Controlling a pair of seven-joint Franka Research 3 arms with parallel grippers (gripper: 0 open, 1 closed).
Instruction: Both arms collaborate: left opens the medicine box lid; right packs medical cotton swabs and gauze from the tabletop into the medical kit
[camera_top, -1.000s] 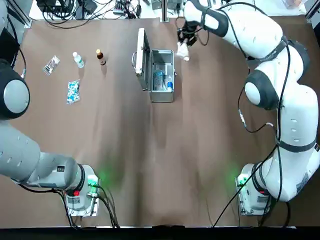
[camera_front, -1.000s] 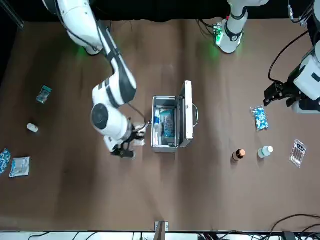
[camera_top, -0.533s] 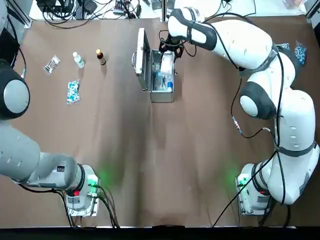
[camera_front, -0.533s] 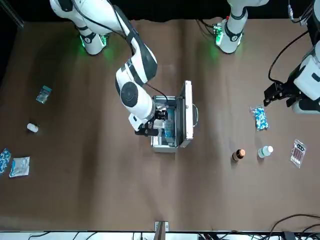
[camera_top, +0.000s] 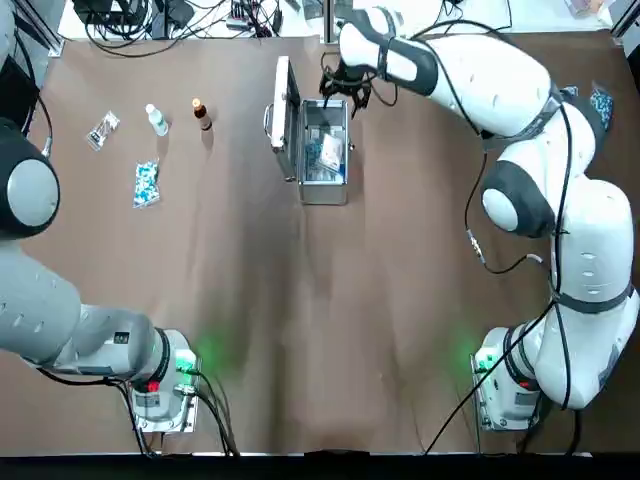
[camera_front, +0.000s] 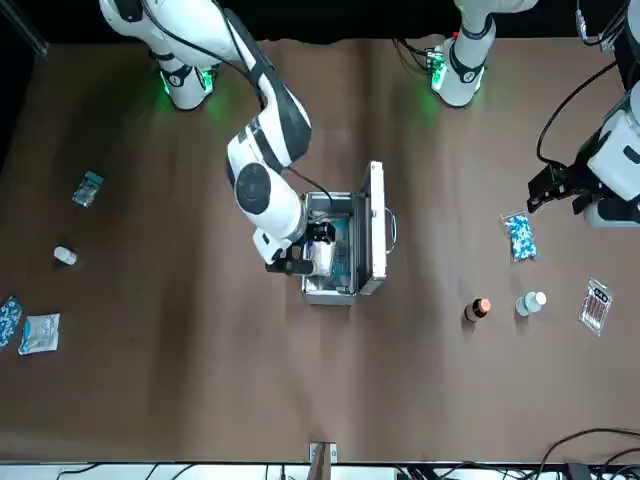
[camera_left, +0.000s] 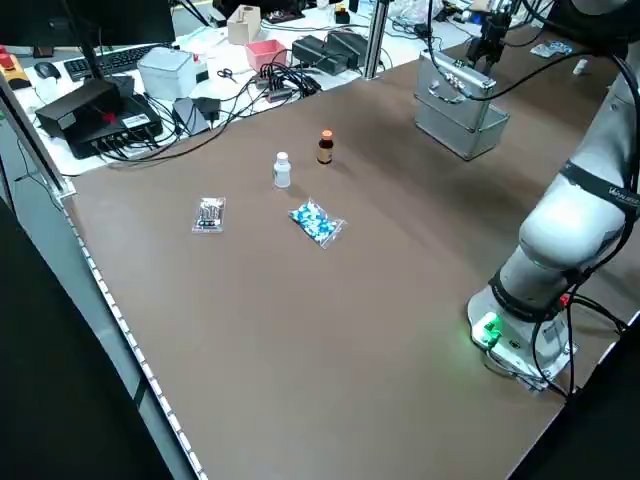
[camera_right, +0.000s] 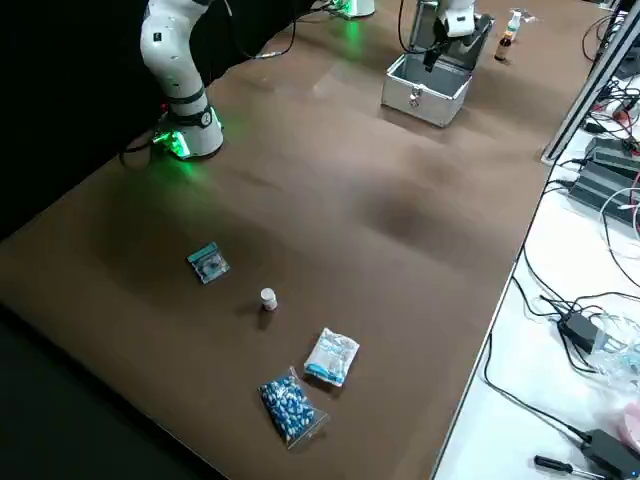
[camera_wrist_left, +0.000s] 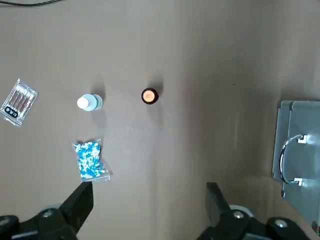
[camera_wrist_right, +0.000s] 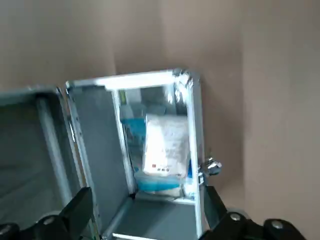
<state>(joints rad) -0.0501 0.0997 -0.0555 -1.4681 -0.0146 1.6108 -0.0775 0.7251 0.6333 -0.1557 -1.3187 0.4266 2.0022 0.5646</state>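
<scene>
The medicine box lid (camera_top: 283, 105) stands open on the left-arm side of the medical kit (camera_top: 325, 198), so the mouth of the case faces up. Inside it lies the gauze (camera_wrist_right: 166, 145), a white packet on top of blue plastic packaging (camera_wrist_right: 157, 184) that I take for the swabs, though too much is covered to be sure. The gauze's longer side runs roughly with the long walls of the case, which point toward and away from the robot.

The right gripper (camera_wrist_right: 150, 212) is by far the nearer one, up over the end of the case farthest from the robot's bases. Its fingers are wide apart with nothing between them, and the gauze lies below them, within the walls. The left gripper (camera_wrist_left: 150, 207) hangs well off to the left above the worktop (camera_top: 250, 330), its fingers also wide and holding nothing.

Both items look packed, so the job seems all but done. What remains, I judge, is for the right gripper to rise straight up before it swings aside; going sideways while low could catch the rim or knock the raised lid.
</scene>
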